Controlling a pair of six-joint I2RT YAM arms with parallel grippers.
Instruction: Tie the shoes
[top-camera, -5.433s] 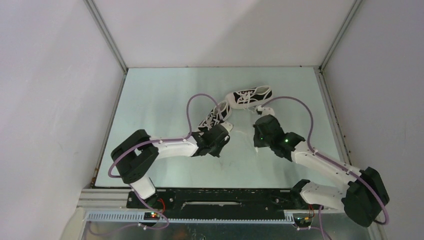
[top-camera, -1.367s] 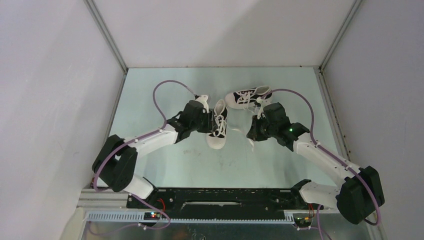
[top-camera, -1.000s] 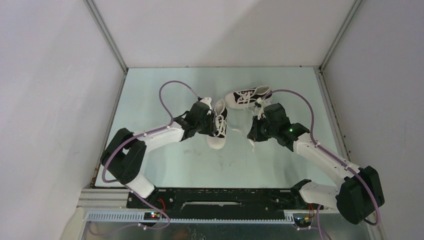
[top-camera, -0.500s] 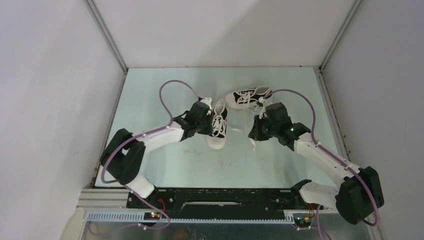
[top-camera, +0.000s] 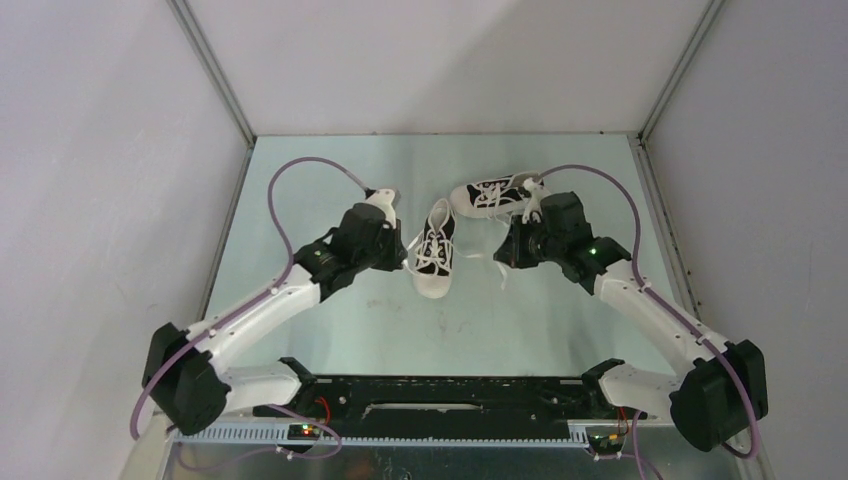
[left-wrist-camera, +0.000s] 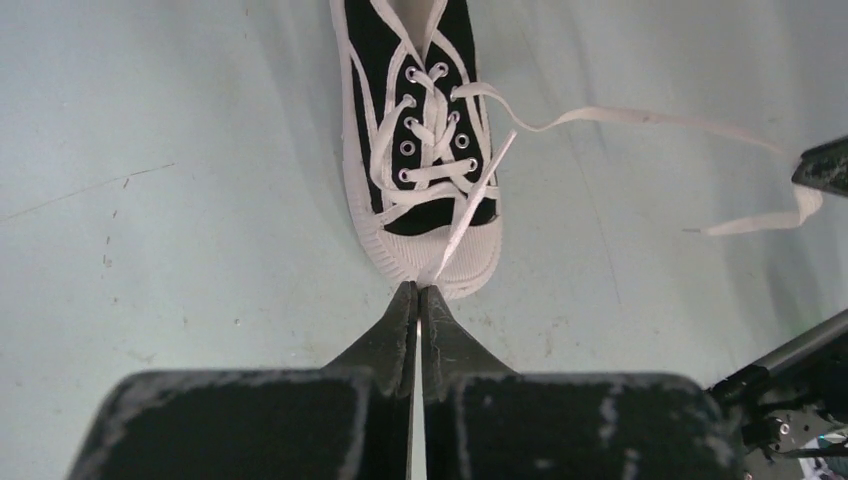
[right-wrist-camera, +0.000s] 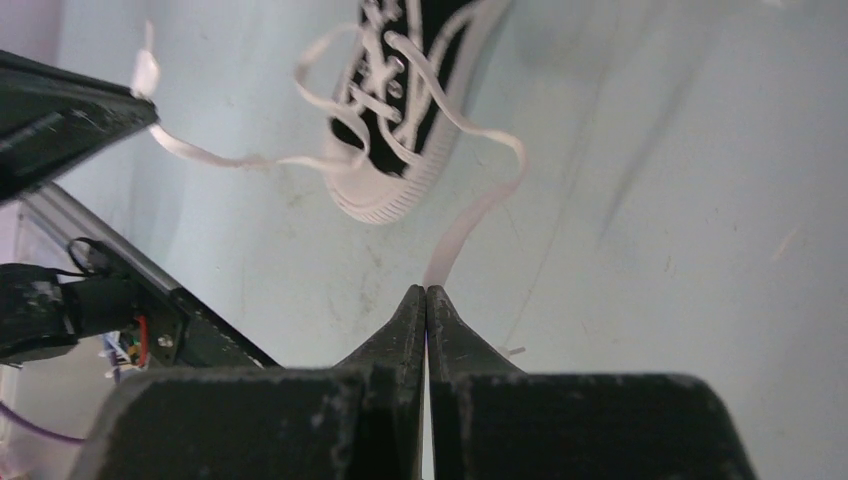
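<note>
Two black shoes with white toe caps lie on the pale green table. The near shoe (top-camera: 435, 252) points its toe toward the arms, and the far shoe (top-camera: 497, 193) lies behind it. My left gripper (left-wrist-camera: 417, 290) is shut on one white lace (left-wrist-camera: 470, 205) of the near shoe (left-wrist-camera: 420, 120), just off its toe cap. My right gripper (right-wrist-camera: 426, 292) is shut on the other lace (right-wrist-camera: 470, 215), to the right of that shoe (right-wrist-camera: 400, 100). Seen from above, the left gripper (top-camera: 403, 248) and right gripper (top-camera: 503, 256) flank the near shoe, each with a lace drawn outward.
Grey enclosure walls with metal corner posts (top-camera: 215, 75) surround the table on three sides. A black base rail (top-camera: 430, 395) with wiring runs along the near edge. Purple cables (top-camera: 300, 170) loop above both arms.
The left gripper has shut on a lace and drawn back to the left, away from the near shoe. The right gripper has shifted slightly farther back with its lace.
</note>
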